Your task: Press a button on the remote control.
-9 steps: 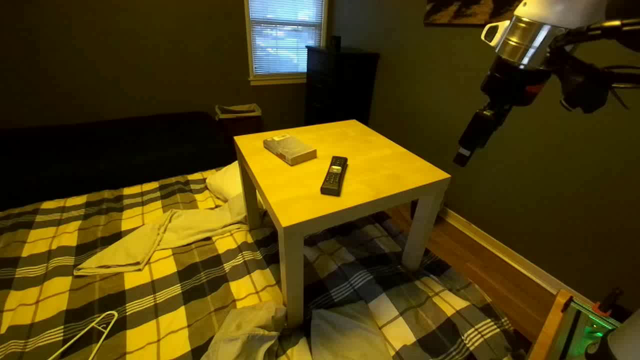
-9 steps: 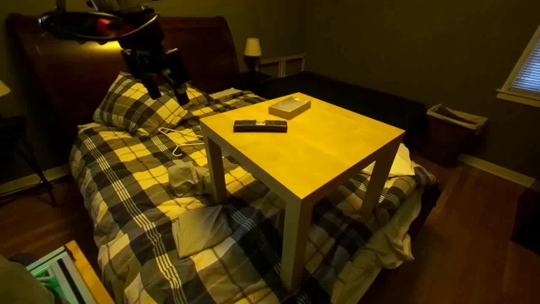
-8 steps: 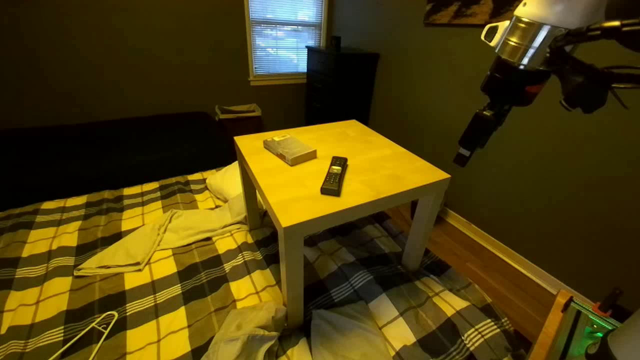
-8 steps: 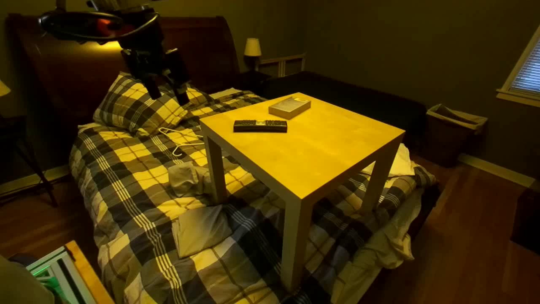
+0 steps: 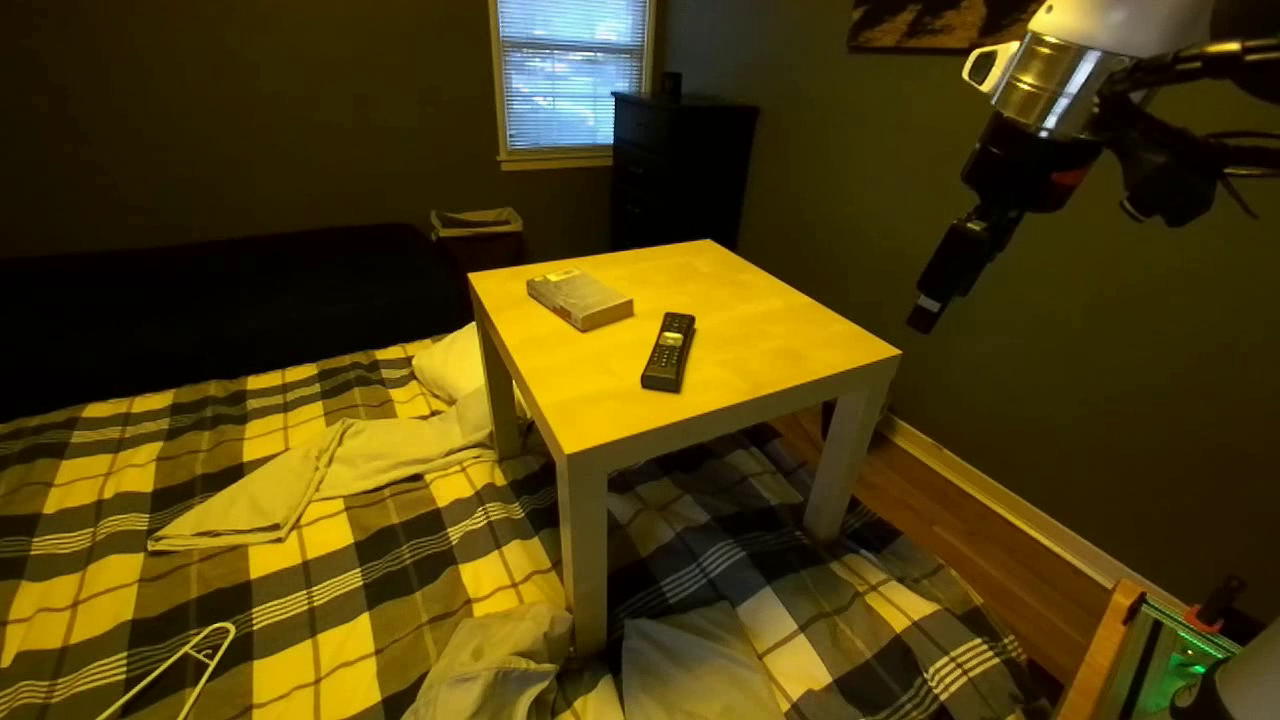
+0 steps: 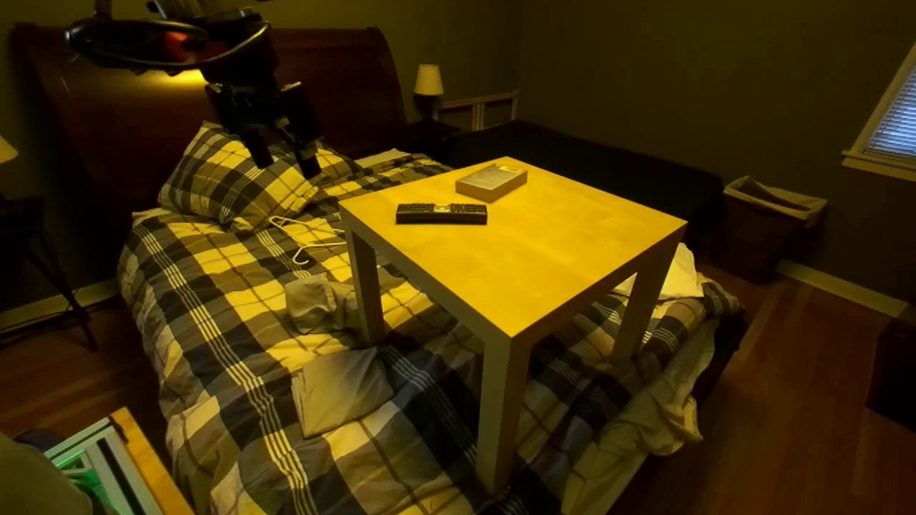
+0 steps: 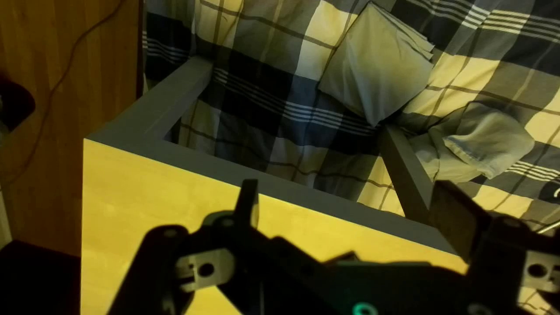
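**No visible movement since earlier frame: approach pending**

The gripper [image 6: 286, 163] hangs with jaws apart, clear of the remote control [image 5: 668, 352]. Probable step: pre-approach. Next move calls for travel above the keys, then controlled descent onto one. Remote control: slim, black, keys upward, pale central panel; flat on the table [image 5: 775, 315], near a box [image 5: 580, 298].

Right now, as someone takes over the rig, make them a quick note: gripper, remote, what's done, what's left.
Gripper: open, holding nothing, up in the air.
Remote control: on the table, buttons facing up, apart from the flat pale box.
Done: no press shows in these views.
Left: bring the gripper over the remote control, perhaps close it first, then press a button.
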